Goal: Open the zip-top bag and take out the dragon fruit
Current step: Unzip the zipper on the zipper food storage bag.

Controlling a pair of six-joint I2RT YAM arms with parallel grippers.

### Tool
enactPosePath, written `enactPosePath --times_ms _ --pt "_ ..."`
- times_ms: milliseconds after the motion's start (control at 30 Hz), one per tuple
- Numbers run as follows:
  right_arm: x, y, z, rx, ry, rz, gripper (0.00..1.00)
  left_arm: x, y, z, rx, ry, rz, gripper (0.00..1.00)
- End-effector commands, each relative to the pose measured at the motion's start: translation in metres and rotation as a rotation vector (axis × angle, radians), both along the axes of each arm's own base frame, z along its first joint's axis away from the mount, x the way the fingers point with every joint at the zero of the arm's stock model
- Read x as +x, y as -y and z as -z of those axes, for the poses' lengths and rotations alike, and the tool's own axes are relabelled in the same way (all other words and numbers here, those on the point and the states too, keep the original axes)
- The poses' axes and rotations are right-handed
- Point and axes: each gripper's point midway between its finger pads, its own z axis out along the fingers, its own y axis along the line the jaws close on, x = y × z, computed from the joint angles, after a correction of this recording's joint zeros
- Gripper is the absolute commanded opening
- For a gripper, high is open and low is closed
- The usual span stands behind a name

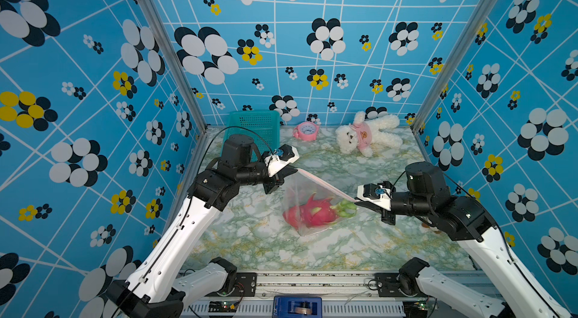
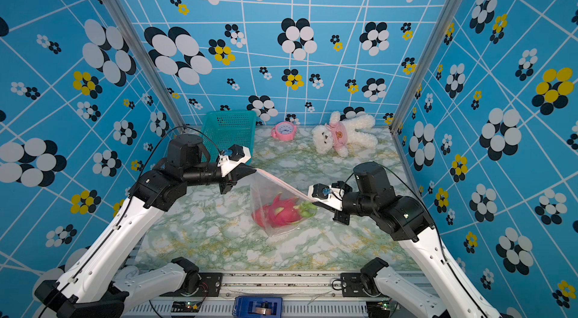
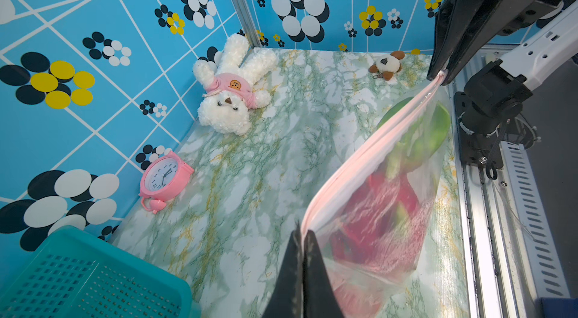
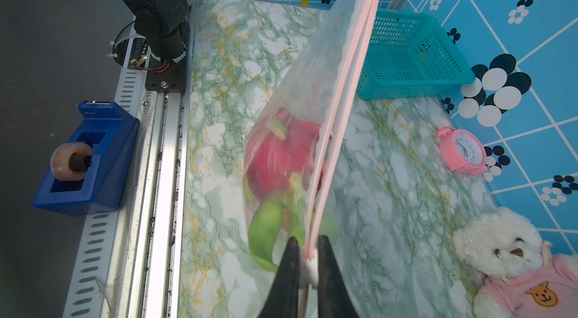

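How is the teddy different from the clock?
The teddy is white and fluffy; the clock is pink and smooth. The teddy is bigger than the clock. The teddy has eyes and a nose; the clock has numbers and hands. Both have pink on them.

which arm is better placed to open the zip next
right, likely: the right pincer is shut on a white piece, maybe the slider, at one end of the zip-top bag; the left pincer pins the other end.

A pale pink strip (image 1: 327, 185) is seen on the clear zip-top bag (image 1: 300, 191), magenta and green on the dragon fruit (image 1: 312, 215); the basket (image 1: 256, 125) is coloured teal, the clock (image 1: 306, 130) pink, the table (image 1: 250, 238) marbled white-green (yellow veined)
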Motion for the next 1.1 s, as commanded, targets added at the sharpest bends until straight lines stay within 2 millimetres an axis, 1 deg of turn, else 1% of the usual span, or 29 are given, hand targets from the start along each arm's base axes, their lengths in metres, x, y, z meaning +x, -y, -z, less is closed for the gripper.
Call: enactPosePath --times_ms 0,400,533,633,700,900,1000,1067 --pt "-0.011 0.012 0.015 -0.045 -0.072 0.033 0.03 0.007 -0.008 -0.018 -0.021 0.090 -0.030 0.00" --pt "-0.016 0.016 0.021 -0.053 -0.086 0.038 0.03 0.008 -0.010 -0.017 -0.021 0.093 -0.028 0.00" --pt "-0.016 0.016 0.023 -0.057 -0.091 0.038 0.03 0.008 -0.007 -0.016 -0.033 0.082 -0.016 0.00" --pt "-0.015 0.014 0.024 -0.046 -0.100 0.038 0.03 0.005 -0.002 -0.016 -0.046 0.070 0.021 0.00" --pt "-0.014 0.012 0.023 -0.034 -0.101 0.037 0.03 0.000 0.001 -0.015 -0.049 0.065 0.065 0.00" --pt "-0.011 0.004 0.016 -0.004 -0.104 0.017 0.04 -0.029 0.013 -0.005 -0.085 0.048 0.255 0.00" --pt "-0.011 0.002 0.016 0.007 -0.102 0.009 0.04 -0.037 0.017 -0.003 -0.103 0.035 0.316 0.00" --pt "-0.014 0.002 0.020 0.008 -0.108 0.005 0.05 -0.038 0.017 -0.003 -0.105 0.031 0.319 0.00"
